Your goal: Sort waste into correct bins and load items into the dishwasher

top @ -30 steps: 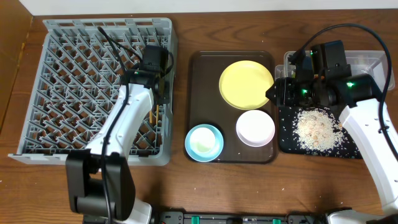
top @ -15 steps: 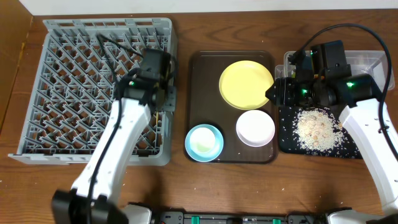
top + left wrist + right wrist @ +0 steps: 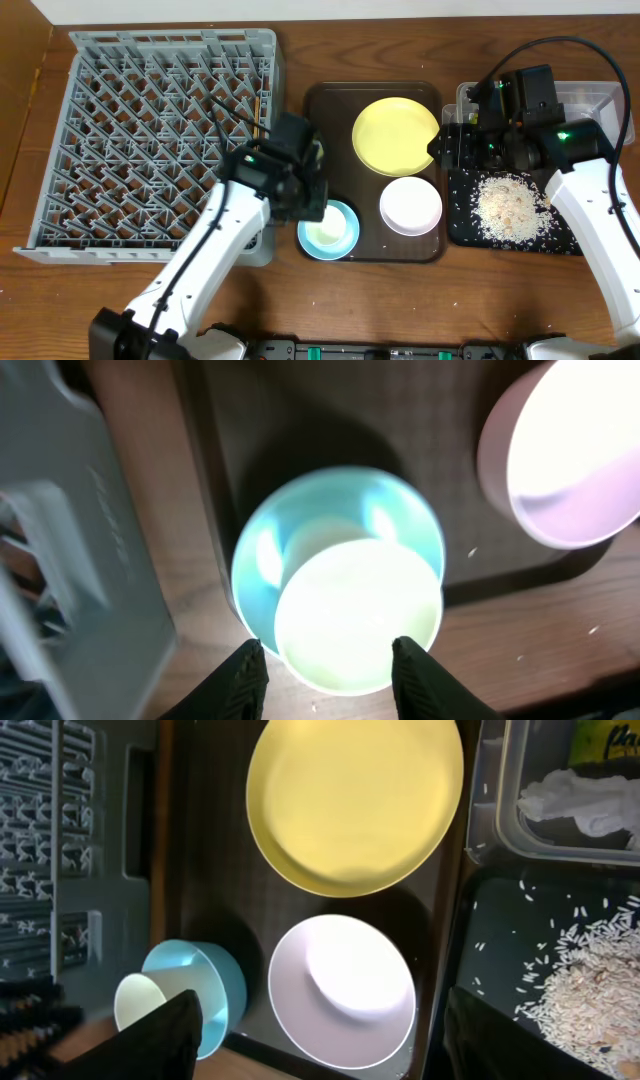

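**Overhead: left arm quits the rack for the bowl**

The left gripper [image 3: 330, 678] has left the dishwasher [image 3: 100, 120] at the table's left edge. It now hovers, fingers spread, over the light blue bowl [image 3: 268, 550] (small cup [image 3: 355, 615] nested inside) near the front edge. Loading crockery looks next. The right gripper [image 3: 447, 148] waits open near the right edge.

Overhead light is even and sharp, shadows soft. From the left wrist, the small white cup [image 3: 355, 615] inside the light blue bowl [image 3: 262, 550] glares, overexposed; the grey plastic rack [image 3: 60, 580] at the edge blurs. The right wrist view is dimmer, the dark brown tray [image 3: 200, 890] murky.
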Available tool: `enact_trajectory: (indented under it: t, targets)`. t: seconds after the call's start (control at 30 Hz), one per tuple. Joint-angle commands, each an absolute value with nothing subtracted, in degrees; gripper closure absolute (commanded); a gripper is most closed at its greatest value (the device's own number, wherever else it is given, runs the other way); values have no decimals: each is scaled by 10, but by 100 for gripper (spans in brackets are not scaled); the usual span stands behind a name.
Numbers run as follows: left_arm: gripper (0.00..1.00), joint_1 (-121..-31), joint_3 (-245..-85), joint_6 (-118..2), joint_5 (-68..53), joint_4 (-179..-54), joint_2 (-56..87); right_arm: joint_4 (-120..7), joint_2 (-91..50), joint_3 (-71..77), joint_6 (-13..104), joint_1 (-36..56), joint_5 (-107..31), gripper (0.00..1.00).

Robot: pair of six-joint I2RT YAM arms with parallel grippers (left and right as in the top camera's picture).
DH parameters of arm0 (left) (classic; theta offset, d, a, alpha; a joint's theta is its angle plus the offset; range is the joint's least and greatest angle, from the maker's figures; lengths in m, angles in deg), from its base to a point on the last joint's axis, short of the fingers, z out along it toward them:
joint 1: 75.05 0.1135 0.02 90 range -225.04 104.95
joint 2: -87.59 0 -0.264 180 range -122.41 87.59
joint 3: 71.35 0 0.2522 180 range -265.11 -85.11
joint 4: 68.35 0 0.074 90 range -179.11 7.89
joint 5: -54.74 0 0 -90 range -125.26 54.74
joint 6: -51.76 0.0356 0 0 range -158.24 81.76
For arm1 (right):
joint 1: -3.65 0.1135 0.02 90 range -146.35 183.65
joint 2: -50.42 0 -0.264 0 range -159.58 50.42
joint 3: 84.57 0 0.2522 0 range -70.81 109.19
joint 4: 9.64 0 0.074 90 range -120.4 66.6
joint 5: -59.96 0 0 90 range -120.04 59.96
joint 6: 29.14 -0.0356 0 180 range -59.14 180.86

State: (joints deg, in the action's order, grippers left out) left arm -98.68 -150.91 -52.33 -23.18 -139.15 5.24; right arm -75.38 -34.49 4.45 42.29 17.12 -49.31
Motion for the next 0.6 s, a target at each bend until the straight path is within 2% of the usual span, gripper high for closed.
enact_trajectory:
  t: [0.0,0.3,0.43,0.47,0.53,0.57]
  targets:
    - [60,-993,-1501,-560,-256,-1395,51,-753,-342,52,438,176,-487,27]
    - [60,-988,-1500,-566,-227,-1395,56,-757,-342,52,451,177,-489,27]
    - [59,-1002,-1487,-573,-272,-1405,56,-755,-342,52,450,177,-490,27]
    - [59,-1000,-1485,-575,-276,-1403,56,-756,-342,52,451,178,-492,28]
    - [59,-994,-1485,-583,-291,-1404,56,-756,-342,52,459,183,-516,40]
    - [60,-981,-1486,-602,-293,-1406,57,-755,-343,52,505,198,-576,45]
